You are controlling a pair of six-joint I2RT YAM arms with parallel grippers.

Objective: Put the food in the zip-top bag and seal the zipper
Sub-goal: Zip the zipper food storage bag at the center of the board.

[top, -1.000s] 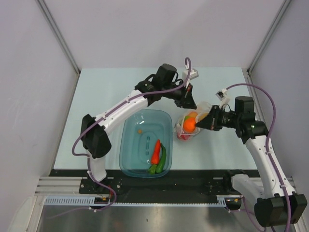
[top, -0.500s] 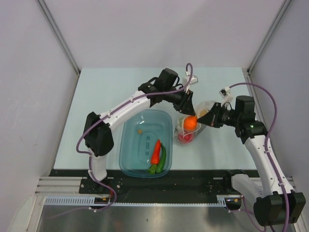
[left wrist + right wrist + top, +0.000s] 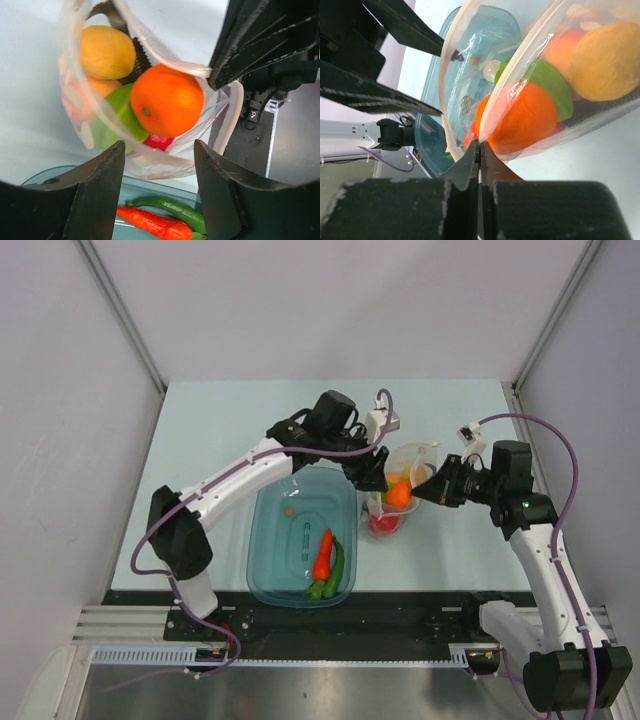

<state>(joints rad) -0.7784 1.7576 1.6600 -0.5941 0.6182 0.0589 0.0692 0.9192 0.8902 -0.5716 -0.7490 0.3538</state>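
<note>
The right claw point(image 3: 479, 146) is pinched shut on the rim of the bag point(image 3: 412, 454). It lifts that edge off the worktop point(image 3: 220, 430), so the mouth gapes upward and toward the other arm. Holding it this way gives a target to drop into and stops the thin film from folding over its load.

The left claw point(image 3: 159, 150) hangs just over the mouth with its jaws spread and nothing between them. Directly below it an orange point(image 3: 166, 100) sits on top of the pile inside the bag. It rests against a green piece point(image 3: 120, 115) and a lemon point(image 3: 106, 51), with something red under it.

The bag stands just right of the tub point(image 3: 262, 530), near enough for short carries. A red pepper point(image 3: 323, 556) and a green pepper point(image 3: 336, 566) lie side by side in the tub, so the filling looks unfinished. The zipper point(image 3: 167, 57) is parted and cannot be pressed shut while one edge is held up. The orange rides high, so it may crowd the seal.
</note>
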